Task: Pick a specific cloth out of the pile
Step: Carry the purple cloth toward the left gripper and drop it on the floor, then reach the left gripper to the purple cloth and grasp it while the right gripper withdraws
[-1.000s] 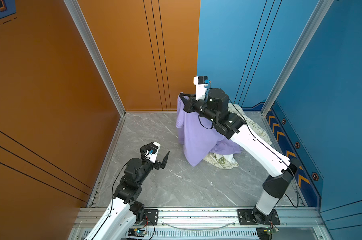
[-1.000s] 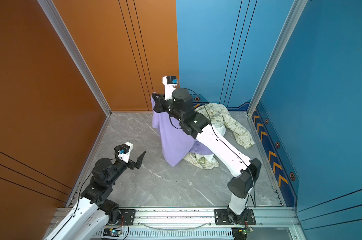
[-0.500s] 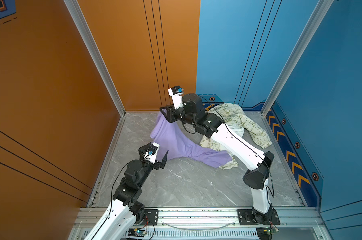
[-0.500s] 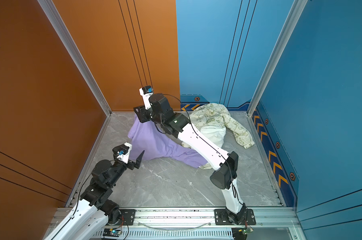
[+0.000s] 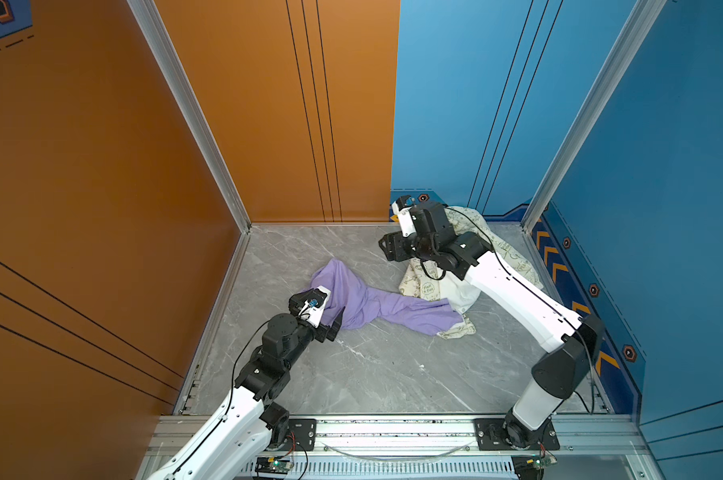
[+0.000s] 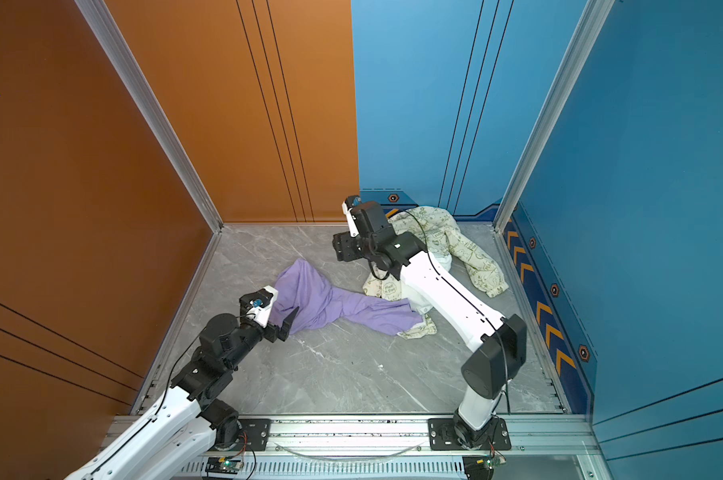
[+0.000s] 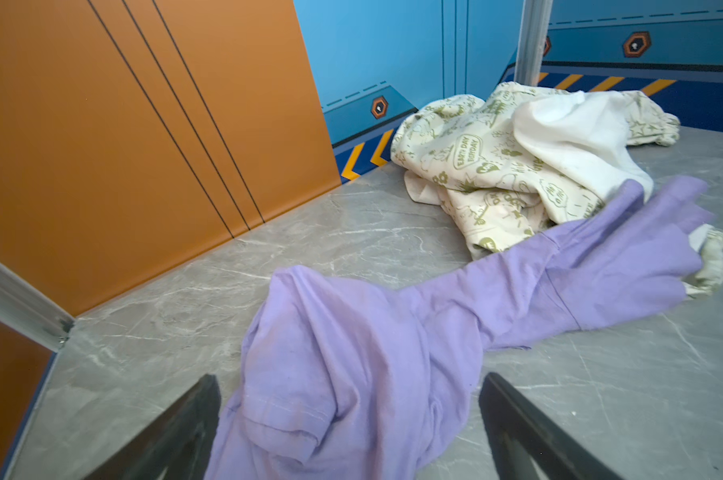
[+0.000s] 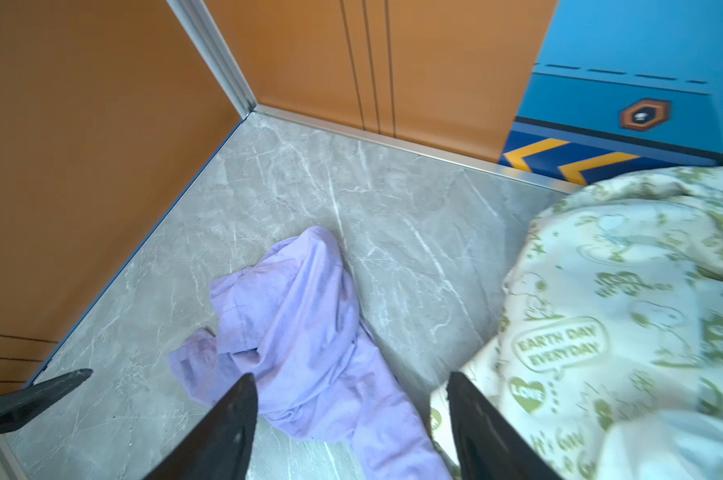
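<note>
One grey counter [image 5: 372, 374]. At its far right, one pile [image 5: 422, 282] of two pieces: cream print [image 7: 467, 166], plain white [image 7: 576, 137]. One purple cloth [image 5: 376, 303], crumpled on the counter beside the pile, one end touching it, gripped by neither arm. Two pairs of fingers: left fingers [image 7: 176, 432] wide, either side of the cloth's end; right fingers [image 8: 488, 432] apart, empty, above cloth and pile.
</note>
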Controlling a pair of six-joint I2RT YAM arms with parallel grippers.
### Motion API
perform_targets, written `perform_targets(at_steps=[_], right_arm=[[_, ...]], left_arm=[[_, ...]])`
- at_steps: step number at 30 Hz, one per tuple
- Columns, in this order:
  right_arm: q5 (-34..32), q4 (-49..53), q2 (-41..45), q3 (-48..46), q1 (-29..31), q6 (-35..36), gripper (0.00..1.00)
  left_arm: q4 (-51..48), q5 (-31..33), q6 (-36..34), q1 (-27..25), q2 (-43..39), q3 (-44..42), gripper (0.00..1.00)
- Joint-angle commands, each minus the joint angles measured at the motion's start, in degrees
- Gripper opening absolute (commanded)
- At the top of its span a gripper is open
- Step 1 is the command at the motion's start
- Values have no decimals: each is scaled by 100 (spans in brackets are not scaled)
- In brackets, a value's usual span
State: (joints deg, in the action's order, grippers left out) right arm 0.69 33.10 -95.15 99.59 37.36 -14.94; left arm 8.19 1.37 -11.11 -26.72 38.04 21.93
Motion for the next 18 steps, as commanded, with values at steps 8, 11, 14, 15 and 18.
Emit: perform_targets(at_steps=[8,11,14,15,18], right_arm=[[175,-923,2172,-2300,-791,-234,88],[172,-967,2621,-2733,-982,-223,90],[220,-997,2955,-3058,-1165,-229,90],[247,-1005,3050,-3146,-1236,-235,90],[352,-1006,3239,-3321,-1405,-246,90]], left_arm=[[-17,742,1633,-1568,1465,1273,100],[-13,978,2349,-2001,2147,1662,97],[-34,1205,3050,-2269,2727,1999,97],[-75,1281,3387,-2309,2916,2115,97],[-383,1495,4589,-2325,3359,2452,96]])
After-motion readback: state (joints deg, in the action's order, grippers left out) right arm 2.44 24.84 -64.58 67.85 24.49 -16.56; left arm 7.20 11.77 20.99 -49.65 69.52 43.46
